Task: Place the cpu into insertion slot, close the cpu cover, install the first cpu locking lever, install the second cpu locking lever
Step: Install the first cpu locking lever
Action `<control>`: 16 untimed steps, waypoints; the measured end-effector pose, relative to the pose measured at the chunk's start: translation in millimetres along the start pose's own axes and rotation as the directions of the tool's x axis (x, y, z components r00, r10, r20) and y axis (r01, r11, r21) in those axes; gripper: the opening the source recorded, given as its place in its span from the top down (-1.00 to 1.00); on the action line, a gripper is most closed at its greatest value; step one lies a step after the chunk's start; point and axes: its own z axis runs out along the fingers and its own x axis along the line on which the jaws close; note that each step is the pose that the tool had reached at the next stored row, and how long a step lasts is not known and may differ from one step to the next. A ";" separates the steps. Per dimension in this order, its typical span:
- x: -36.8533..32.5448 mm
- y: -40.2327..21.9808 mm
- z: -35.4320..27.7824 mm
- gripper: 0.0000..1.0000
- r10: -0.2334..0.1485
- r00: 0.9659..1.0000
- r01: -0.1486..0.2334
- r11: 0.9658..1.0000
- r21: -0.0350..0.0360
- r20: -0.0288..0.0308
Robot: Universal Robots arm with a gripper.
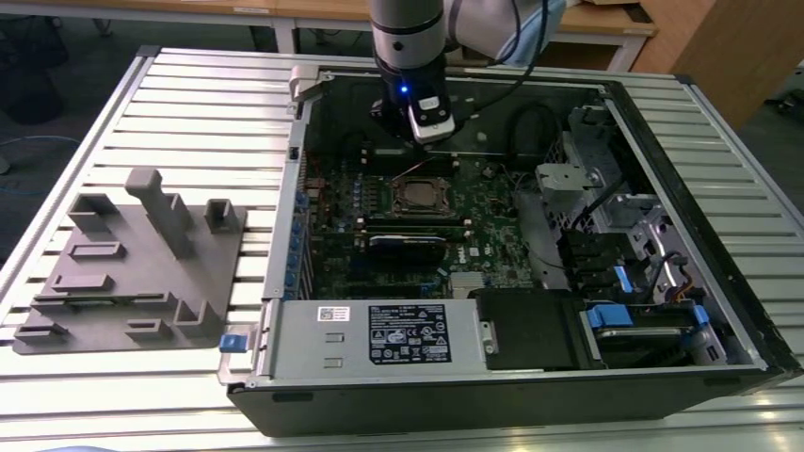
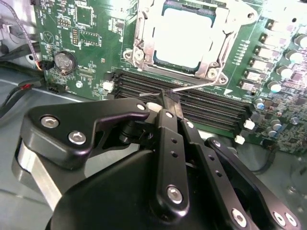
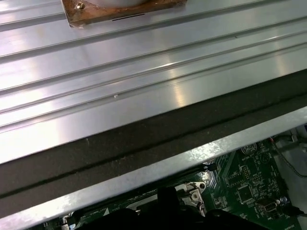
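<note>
The cpu [image 2: 184, 38] lies flat in the insertion slot [image 1: 421, 195] on the green motherboard inside the open computer case. The silvery cpu cover [image 2: 144, 33] lies down around it as a frame. A thin wire locking lever [image 2: 196, 86] juts from the socket's corner over the memory slots. In the second wrist view my gripper [image 2: 168, 98] has its black fingers pressed together, the tip right at the free end of that wire. In the exterior view the gripper [image 1: 431, 132] hangs just behind the socket. Whether the wire is pinched or only touched is unclear.
Long black memory slots [image 2: 201, 103] run beside the socket, and a coin battery [image 2: 62, 61] sits on the board. The case walls, a power supply [image 1: 377, 334] and drive bays [image 1: 628, 282] hem the board in. A grey fixture block [image 1: 138, 264] stands on the slatted table at the exterior view's left.
</note>
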 end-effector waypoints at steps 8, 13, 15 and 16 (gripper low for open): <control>0.5 -0.2 2.2 0.79 0.036 0.999 -0.036 0.999 0.006 0.006; 1.5 1.1 5.0 0.79 0.049 0.999 -0.049 0.999 0.007 0.008; 2.0 2.1 5.6 0.79 0.049 0.999 -0.049 0.999 0.007 0.008; 2.2 2.4 6.0 0.79 0.049 0.999 -0.049 0.999 0.007 0.008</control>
